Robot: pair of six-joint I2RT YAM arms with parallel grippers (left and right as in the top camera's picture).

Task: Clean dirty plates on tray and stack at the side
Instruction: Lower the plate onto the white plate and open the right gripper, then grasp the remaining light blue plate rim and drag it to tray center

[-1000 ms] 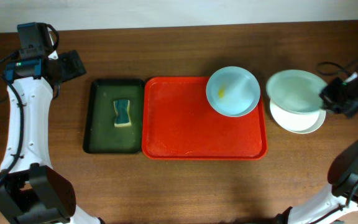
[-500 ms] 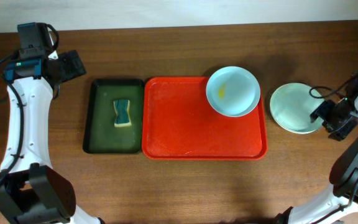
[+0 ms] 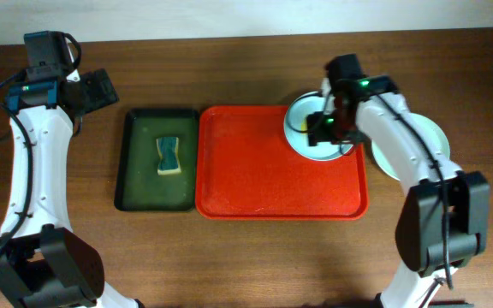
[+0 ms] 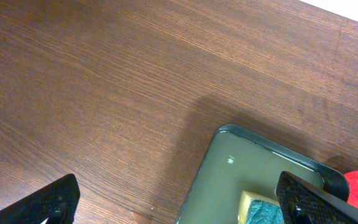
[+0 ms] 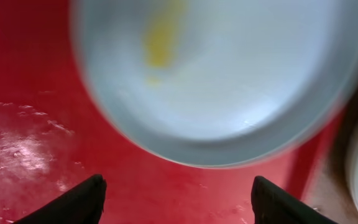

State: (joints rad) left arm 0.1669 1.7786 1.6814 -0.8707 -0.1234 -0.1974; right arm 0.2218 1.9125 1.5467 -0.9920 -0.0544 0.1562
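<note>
one smeared blue plate (image 3: pixel 300 130) on red tray (image 3: pixel 255 171), right end effector (image 5: pixel 178 183) above

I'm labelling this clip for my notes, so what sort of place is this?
Probably a robotics lab bench staged as a dishwashing station: robot arms at a wooden table, a smeared pale blue plate on a red tray, and a sponge in a dark green tray.
</note>
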